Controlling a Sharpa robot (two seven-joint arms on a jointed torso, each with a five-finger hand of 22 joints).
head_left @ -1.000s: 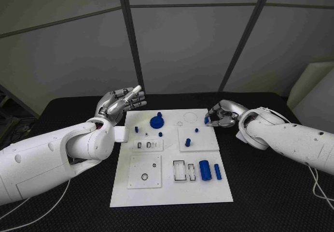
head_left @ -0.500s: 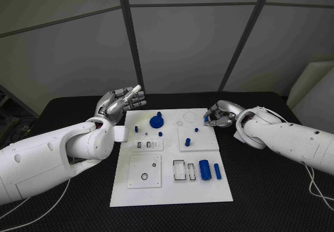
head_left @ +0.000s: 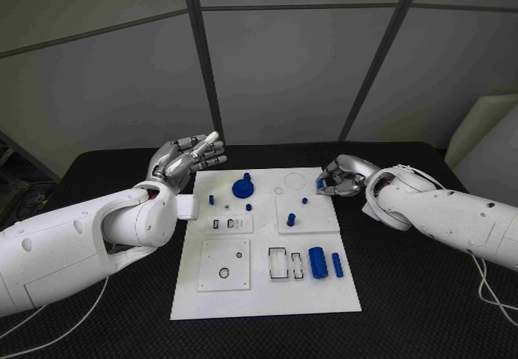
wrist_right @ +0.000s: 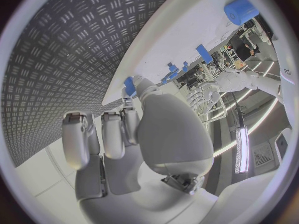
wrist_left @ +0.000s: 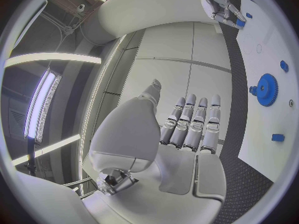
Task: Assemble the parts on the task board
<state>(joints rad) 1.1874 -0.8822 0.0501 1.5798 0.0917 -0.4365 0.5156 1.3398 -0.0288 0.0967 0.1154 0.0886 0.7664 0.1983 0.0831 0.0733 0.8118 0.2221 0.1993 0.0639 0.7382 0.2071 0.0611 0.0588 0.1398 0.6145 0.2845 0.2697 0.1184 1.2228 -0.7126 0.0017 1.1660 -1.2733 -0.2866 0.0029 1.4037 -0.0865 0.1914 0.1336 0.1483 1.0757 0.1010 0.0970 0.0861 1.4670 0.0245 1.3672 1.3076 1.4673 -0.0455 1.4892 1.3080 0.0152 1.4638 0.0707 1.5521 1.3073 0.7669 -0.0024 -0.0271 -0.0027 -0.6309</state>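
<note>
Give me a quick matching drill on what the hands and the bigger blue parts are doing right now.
Things:
1. left hand
2. right hand
3. gear
4. thick cylinder

States:
A. lies on the board's near part, beside a thinner blue rod
B. raised off the table, fingers spread, holding nothing
C. sits on the board's far part
D. at the board's far right edge, pinching a small blue piece

Pairs: 1-B, 2-D, 3-C, 4-A
</note>
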